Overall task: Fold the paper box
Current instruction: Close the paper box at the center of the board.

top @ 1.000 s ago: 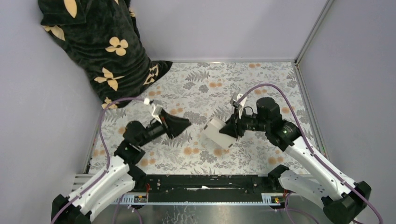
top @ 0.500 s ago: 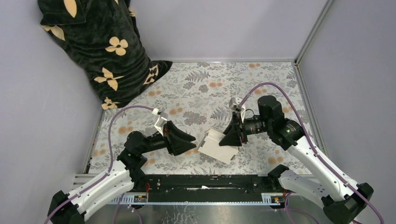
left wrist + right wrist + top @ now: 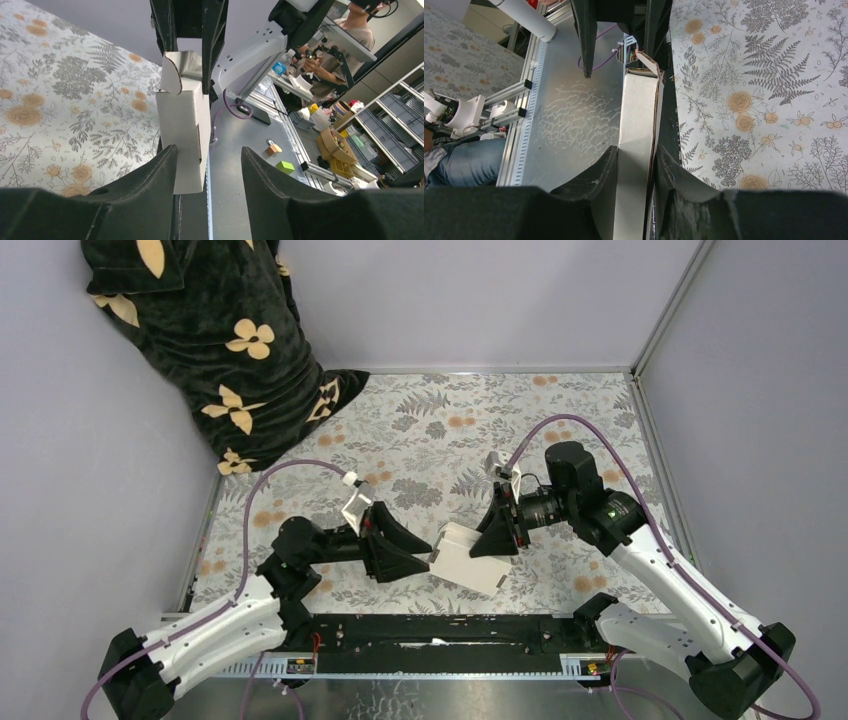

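Although across the floral tabletop [image 3: 420, 430] the left arm [image 3: 310, 545] had stood slightly apart a second before, it had since swung in to the paper box [image 3: 468, 562], which was held over the near middle, one rounded flap [image 3: 171, 75] loose. Right gripper [image 3: 634, 152]: jaws narrow, pinching the box's broad sides, unchanged. Left gripper [image 3: 207, 150]: jaws spread wider than before, box end at their mouth, unclasped; judged ready for a two-handed fold.

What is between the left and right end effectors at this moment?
The paper box, clamped in the right end effector and extending to the open left end effector; the top external view shows it.
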Robot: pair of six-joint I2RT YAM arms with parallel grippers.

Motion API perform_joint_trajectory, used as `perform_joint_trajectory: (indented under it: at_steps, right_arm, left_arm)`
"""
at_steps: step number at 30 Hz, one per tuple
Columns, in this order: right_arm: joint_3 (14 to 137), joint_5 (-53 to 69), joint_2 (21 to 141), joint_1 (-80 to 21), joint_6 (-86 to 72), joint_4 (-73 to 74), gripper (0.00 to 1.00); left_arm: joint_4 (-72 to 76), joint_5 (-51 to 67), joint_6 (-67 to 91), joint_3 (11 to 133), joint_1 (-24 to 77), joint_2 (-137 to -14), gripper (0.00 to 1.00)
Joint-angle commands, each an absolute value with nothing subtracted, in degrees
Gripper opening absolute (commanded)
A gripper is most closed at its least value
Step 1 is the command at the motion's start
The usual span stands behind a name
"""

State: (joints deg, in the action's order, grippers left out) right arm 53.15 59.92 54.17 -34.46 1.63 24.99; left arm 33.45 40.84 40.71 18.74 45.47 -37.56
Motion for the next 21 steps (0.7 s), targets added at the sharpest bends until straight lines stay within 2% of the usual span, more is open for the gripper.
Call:
perform_joint_trajectory:
  at_steps: [1,12,21]
  right_arm:
    - [55.7,63.6,53.7,-35.0,0.7,23.5,0.14]
    - [55.0,62.9,54.4,-37.0,0.4,22.1,0.14]
    - [55.1,61.4,54.4,-37.3,1.7,25.6,0.13]
  left_arm:
    - [34.6,40.8,38.0,21.3,47.4,-40.9,0.57]
    - [27.6,36.8,31.8,25.9,48.6,-45.2,0.57]
    - [19.0,30.7,27.1,27.7,48.7,-41.5,0.57]
